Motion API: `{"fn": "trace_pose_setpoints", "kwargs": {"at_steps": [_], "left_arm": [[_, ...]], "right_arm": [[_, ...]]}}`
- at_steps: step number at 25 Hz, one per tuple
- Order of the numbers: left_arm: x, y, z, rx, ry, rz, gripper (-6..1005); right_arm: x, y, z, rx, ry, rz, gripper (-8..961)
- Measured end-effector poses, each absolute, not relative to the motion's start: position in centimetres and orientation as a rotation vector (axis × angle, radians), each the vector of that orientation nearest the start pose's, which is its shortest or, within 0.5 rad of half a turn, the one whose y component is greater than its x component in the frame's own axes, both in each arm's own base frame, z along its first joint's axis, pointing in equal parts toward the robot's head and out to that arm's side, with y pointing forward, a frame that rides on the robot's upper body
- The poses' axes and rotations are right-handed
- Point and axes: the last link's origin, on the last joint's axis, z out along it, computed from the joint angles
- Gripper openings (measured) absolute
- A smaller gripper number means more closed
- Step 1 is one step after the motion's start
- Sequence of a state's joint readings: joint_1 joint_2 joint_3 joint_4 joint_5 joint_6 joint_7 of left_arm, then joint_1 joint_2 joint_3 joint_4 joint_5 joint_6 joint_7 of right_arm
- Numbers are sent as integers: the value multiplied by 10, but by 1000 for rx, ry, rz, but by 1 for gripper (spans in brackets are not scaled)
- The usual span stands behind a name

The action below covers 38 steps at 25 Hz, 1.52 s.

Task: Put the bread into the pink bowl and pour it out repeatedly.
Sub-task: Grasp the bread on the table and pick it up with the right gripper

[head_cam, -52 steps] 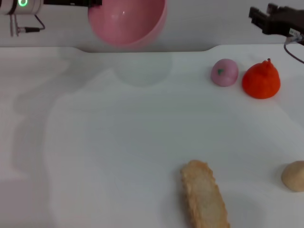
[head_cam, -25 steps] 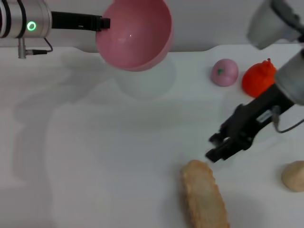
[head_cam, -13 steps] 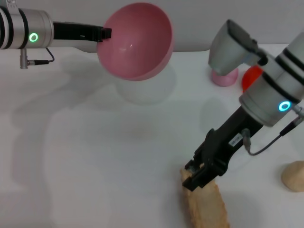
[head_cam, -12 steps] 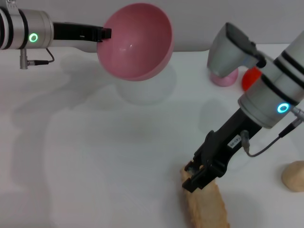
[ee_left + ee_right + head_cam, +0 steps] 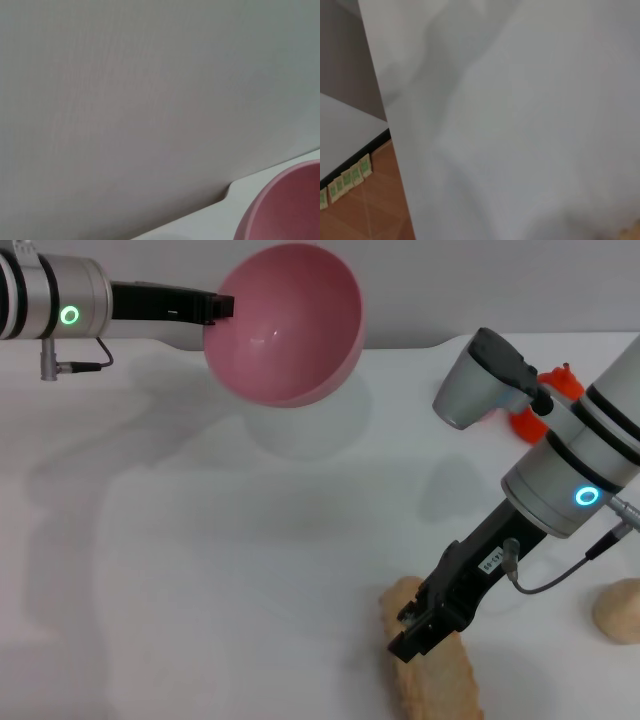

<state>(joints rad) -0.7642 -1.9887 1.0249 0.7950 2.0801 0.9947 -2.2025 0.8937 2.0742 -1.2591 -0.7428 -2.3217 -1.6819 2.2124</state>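
The bread [image 5: 432, 670] lies flat on the white desk [image 5: 230, 570] at its near edge, right of centre, long axis running roughly from far to near, pale tan side up; its near end runs out of the head view.

The right gripper [image 5: 418, 625] is over the far end of the loaf. Its dark fingers overlap the loaf's top surface, but whether they are spread around it or already pinching it cannot be told from the head view, and the right wrist view shows only bare desk and a strip of floor.

The left gripper [image 5: 212, 307] is pressed together on the rim of the pink bowl [image 5: 285, 325] and holds it aloft over the far edge of the desk, left of centre, tilted so the glossy inside faces the camera. The bowl is empty, well apart from the bread.

Handling, as judgement: a toy loaf, probably light and somewhat stiff, with a ridged surface that should give the pads some purchase. A grip across the narrow width suits it. Taken near one end, it may swing or droop; nearer the middle would balance better. The bowl's smooth inside should let it slide out readily when tipped.

Other items: an orange toy [image 5: 540, 405] near the far right edge, partly behind the right arm, and a beige lump [image 5: 618, 608] at the right edge.
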Motion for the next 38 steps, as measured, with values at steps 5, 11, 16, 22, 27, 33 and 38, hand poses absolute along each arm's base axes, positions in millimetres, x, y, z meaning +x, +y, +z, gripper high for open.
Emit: {"fn": "trace_pose_setpoints", "kwargs": {"at_steps": [5,11,16,22,27,33,38], "left_arm": [[-191,457,32,-2332,-1004,-404,42],[-190,457,32,-2331,-1002,-406,42],[-189,457,33,-2331,-999,-407,42],[-189,457,32,-2332,-998,-406,42],[-189,456,31,-2341,-995,-402,42],[-188,455,27,-2354,-991,-398,42],[-187,455,26,-2359,-987,-396,42]], "right_arm": [[168,341,-56,-3142,1029,-480,443],[180,346,-55,-3049,1063,-549,442],[186,349,-56,-3004,1071,-559,441],[190,350,-59,-2987,1088,-550,440],[196,350,-62,-2964,1111,-541,439],[200,349,-67,-2952,1128,-538,438],[200,350,-69,-2949,1127,-535,437]]}}
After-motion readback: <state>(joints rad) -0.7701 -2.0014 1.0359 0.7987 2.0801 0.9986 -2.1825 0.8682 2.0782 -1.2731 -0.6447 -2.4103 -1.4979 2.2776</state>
